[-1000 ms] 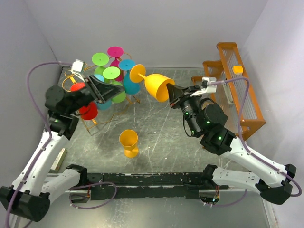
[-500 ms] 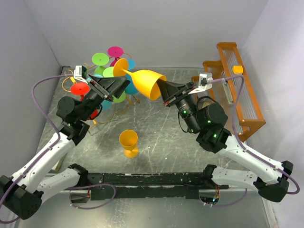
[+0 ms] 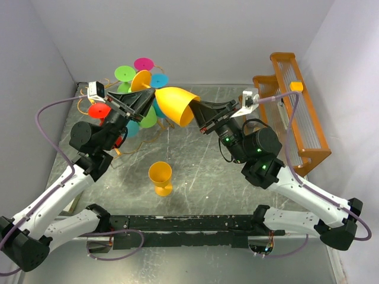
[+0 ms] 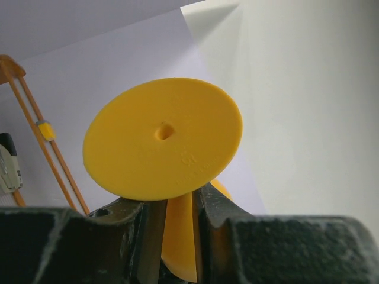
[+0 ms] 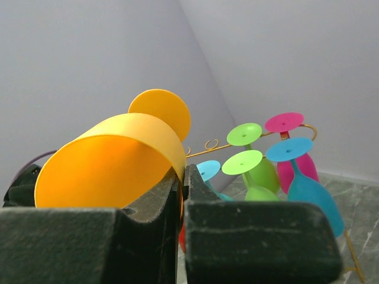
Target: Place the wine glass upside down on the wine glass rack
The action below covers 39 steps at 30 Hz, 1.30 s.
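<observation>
A yellow wine glass [image 3: 176, 105] lies on its side in the air between my two grippers, foot toward the back left. My right gripper [image 3: 199, 116] is shut on the rim of the bowl [image 5: 115, 160]. My left gripper [image 3: 151, 98] is closing on the stem [image 4: 179, 231] just behind the round foot [image 4: 163, 139]. In the right wrist view the gold wire rack [image 5: 217, 148] stands just beyond the glass, with green [image 5: 244, 134], pink [image 5: 284, 122] and blue [image 5: 289, 149] glasses hanging upside down from it.
A second yellow glass [image 3: 160, 177] stands upright on the marble table [image 3: 201, 171] in front. A wooden slatted rack [image 3: 299, 118] stands at the right wall with a small yellow piece [image 3: 296, 86] on it. Grey walls close in at the left and back.
The right gripper has carried the glass up and left toward the wire rack. The left gripper has come from beside the rack to the stem and is closing on it.
</observation>
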Each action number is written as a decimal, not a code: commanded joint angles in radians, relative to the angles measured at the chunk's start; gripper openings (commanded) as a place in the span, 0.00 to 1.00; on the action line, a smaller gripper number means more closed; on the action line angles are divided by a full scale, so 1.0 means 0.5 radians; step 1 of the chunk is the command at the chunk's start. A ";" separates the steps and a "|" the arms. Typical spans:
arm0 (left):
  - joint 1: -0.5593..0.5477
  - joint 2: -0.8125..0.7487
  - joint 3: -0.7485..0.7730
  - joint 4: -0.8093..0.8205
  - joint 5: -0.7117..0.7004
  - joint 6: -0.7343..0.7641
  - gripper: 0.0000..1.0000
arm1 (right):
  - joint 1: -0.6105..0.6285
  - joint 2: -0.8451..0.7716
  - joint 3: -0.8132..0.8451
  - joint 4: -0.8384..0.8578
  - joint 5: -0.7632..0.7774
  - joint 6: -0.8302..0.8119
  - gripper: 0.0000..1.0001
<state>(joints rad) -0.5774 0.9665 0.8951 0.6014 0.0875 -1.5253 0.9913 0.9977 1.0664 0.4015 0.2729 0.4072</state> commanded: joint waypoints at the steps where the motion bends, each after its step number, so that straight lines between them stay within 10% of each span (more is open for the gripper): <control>1: -0.010 -0.022 0.086 0.017 -0.129 0.046 0.33 | 0.026 0.030 0.029 0.062 -0.245 0.007 0.00; 18: -0.011 -0.001 0.080 0.073 -0.140 0.148 0.07 | 0.025 0.029 0.039 -0.061 -0.292 0.053 0.00; 25: -0.011 -0.052 0.083 -0.003 -0.254 0.288 0.07 | 0.024 -0.051 -0.041 -0.123 -0.084 0.066 0.46; 39: -0.008 -0.093 0.710 -1.047 -0.093 1.625 0.07 | 0.026 -0.181 -0.033 -0.170 0.160 0.084 0.63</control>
<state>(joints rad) -0.5793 0.9245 1.1294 0.2630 -0.0288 -1.0138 1.0000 0.8883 0.9726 0.3138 0.2974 0.4328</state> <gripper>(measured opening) 0.194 0.620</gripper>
